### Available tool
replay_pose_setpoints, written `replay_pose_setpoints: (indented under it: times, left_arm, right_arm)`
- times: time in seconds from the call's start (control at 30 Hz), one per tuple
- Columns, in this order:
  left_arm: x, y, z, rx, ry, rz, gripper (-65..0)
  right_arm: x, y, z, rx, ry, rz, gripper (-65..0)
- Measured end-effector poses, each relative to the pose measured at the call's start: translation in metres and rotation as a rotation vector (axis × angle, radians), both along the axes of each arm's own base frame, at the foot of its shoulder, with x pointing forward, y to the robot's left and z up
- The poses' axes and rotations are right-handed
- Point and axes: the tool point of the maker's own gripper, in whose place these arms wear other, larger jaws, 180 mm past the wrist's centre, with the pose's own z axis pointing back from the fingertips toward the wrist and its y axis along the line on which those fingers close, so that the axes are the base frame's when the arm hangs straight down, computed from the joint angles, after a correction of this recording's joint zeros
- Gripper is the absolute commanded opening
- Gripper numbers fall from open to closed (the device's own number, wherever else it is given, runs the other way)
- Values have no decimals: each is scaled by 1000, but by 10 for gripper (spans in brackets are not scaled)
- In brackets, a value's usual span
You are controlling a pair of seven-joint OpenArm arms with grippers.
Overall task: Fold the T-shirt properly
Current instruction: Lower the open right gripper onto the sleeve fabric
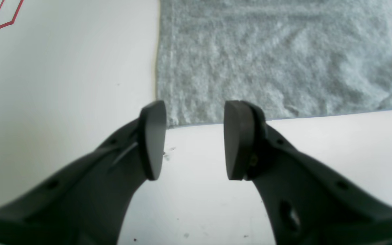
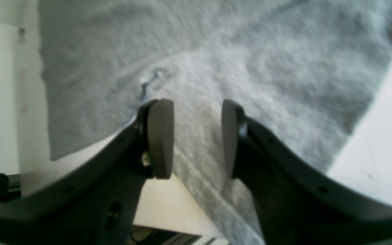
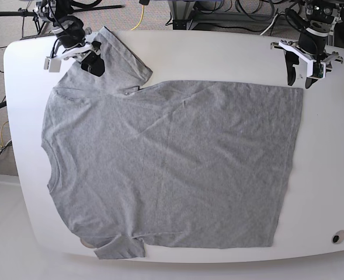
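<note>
Large plain heather-grey cotton T-shirt [image 3: 172, 169] spread flat, covering most of the white rounded worktop [image 3: 329, 151], neck toward its left edge in the base view. Left tool [image 1: 194, 139] just off the shirt's hem corner, above bare worktop, jaws partly open, holding nothing. Right tool [image 2: 197, 137] over the shirt's far sleeve, jaws partly open, empty.
</note>
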Motion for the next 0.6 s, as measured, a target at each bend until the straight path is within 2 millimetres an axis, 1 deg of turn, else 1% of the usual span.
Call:
replay_pose_setpoints:
  times: [0.13,0.27,0.37,0.6]
  left_arm:
    - [0,1,0,1,1,1,-408]
    - [-1,1,-1,2,5,2,-398]
    - [-2,1,-1,2,6,2,-394]
    - [-4,2,-4,3,16,4,-367]
  right_arm:
    - [1,-1,-7,26,16,-14,-422]
    - [-8,-5,-21,51,73,-47,-419]
    - [-10,-7,-30,81,101,-84,-419]
    - [-9,0,-33,109,97,-102,-419]
